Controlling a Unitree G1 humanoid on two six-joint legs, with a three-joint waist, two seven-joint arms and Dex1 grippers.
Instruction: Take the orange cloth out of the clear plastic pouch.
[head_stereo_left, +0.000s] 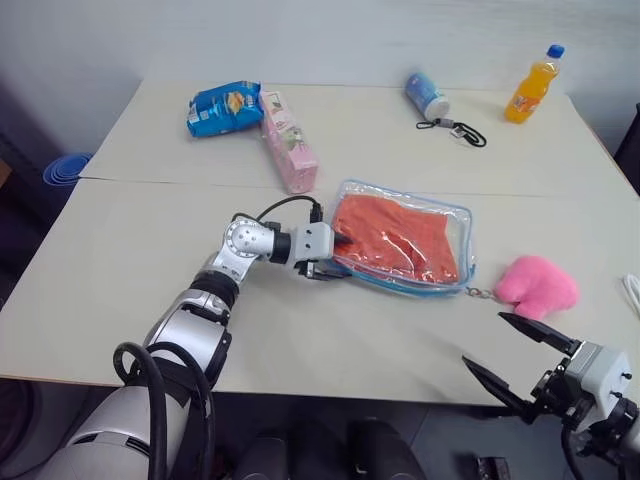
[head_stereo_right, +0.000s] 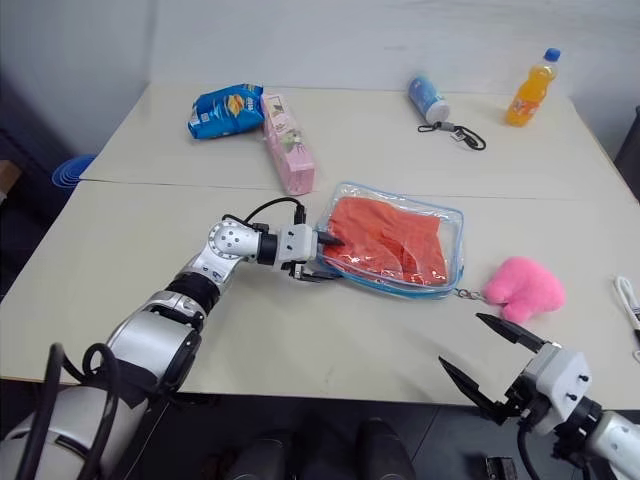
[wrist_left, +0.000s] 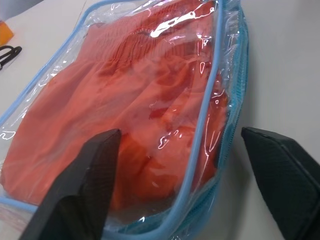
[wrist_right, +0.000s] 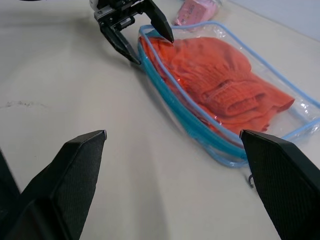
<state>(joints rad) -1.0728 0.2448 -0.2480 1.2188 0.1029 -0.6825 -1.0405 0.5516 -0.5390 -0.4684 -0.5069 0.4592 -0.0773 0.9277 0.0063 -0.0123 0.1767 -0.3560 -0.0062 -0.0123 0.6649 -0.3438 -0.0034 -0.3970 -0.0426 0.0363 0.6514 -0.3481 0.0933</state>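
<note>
Your desk (head_stereo_left: 120, 260) carries the clear plastic pouch (head_stereo_left: 455, 222) flat, directly ahead of your left hand (head_stereo_left: 332, 258) — its fingers are spread, straddling the pouch's near blue edge. The orange cloth (head_stereo_left: 395, 238) sits inside the pouch, just past those fingertips. Your right hand (head_stereo_left: 505, 352) is wide open and empty — well apart from the pouch.

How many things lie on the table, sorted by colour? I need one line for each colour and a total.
Blue: 2, snack bag, small bottle
Pink: 2, box, plush toy
Orange: 2, drink bottle, orange cloth
Clear: 1, clear plastic pouch
Black: 1, cord
White: 1, cable
Total: 9
</note>
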